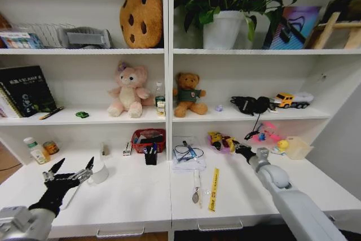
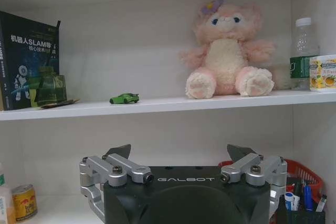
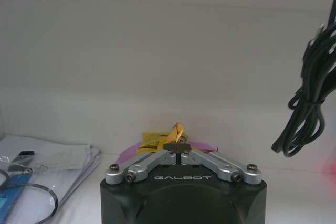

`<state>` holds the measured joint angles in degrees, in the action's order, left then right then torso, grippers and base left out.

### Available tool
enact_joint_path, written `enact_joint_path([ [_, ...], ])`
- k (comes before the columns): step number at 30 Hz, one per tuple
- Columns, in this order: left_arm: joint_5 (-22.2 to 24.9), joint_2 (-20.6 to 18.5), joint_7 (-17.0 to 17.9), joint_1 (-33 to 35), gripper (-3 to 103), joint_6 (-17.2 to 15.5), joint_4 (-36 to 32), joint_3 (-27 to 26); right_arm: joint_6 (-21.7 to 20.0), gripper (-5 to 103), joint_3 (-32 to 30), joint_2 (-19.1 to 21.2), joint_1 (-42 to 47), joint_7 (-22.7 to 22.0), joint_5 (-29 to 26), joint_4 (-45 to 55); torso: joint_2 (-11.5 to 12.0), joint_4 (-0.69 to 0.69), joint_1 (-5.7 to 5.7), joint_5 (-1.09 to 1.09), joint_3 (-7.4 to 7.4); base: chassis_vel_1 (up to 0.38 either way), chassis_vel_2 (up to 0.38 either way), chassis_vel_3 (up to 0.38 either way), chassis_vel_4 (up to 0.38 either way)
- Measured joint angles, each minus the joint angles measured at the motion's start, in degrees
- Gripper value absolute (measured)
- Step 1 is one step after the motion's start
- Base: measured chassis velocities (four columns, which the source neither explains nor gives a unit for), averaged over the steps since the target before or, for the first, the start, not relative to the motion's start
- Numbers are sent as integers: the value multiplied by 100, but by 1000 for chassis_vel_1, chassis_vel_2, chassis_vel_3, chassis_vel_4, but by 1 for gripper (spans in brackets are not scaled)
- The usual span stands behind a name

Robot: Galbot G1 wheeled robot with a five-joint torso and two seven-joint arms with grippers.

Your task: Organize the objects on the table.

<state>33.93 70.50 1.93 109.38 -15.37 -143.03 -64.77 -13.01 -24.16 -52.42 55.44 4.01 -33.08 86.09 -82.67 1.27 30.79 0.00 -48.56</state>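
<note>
Right gripper (image 1: pixel 243 149), jaws together, sits at the yellow snack packets near the table (image 1: pixel 130 196) rear edge: light, soft, grasp mid-body. Left gripper (image 1: pixel 70 173) hovers open.

Table (image 1: pixel 130 196): smooth matt white laminate. Pink plush (image 2: pixel 227 51): fuzzy cloth. Toy car (image 2: pixel 124 98): glossy green plastic. Left gripper (image 2: pixel 181 157): brushed metal links, matt black housing.

Green toy car (image 2: pixel 124 98), pink plush (image 2: pixel 227 56), red basket (image 1: pixel 148 139) (pens in blk holder in front), yellow ruler (image 1: pixel 214 189), white table (image 1: pixel 130 196).
</note>
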Motion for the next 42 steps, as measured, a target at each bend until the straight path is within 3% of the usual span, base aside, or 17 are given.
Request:
enact_joint_path([
  [12, 0, 0, 0, 0, 100, 0, 0, 0, 275, 0, 615, -117, -832, -5, 104, -886, 0, -4, 0, -1, 0, 0, 0, 0, 0],
  [22, 0, 0, 0, 0, 100, 0, 0, 0, 834, -2, 1030, -291, -1411, 19, 163, -1811, 0, -1, 0, 0, 0, 0, 0, 0, 0],
  [29, 0, 0, 0, 0, 100, 0, 0, 0, 928, 25, 1073, -413, -1489, 16, 171, -1891, 0, -2, 0, 0, 1, 0, 0, 0, 0],
  [30, 0, 0, 0, 0, 100, 0, 0, 0, 928, 25, 1073, -413, -1489, 16, 171, -1891, 0, -2, 0, 0, 1, 0, 0, 0, 0],
  [32, 0, 0, 0, 0, 100, 0, 0, 0, 923, 36, 992, -424, -1443, 35, 163, -1828, -1, -3, 0, 0, 1, 0, 0, 0, 0],
  [33, 0, 0, 0, 0, 100, 0, 0, 0, 923, 36, 992, -424, -1443, 35, 163, -1828, -1, -3, 0, 0, 1, 0, 0, 0, 0],
  [39, 0, 0, 0, 0, 100, 0, 0, 0, 810, 62, 221, -376, -476, -124, 122, -756, -1, -3, 0, 2, 1, 0, 0, 0, 0],
  [42, 0, 0, 0, 0, 100, 0, 0, 0, 734, 68, -219, -273, 187, -295, 139, 4, -1, 3, -1, -1, 1, 0, 0, 0, 0],
])
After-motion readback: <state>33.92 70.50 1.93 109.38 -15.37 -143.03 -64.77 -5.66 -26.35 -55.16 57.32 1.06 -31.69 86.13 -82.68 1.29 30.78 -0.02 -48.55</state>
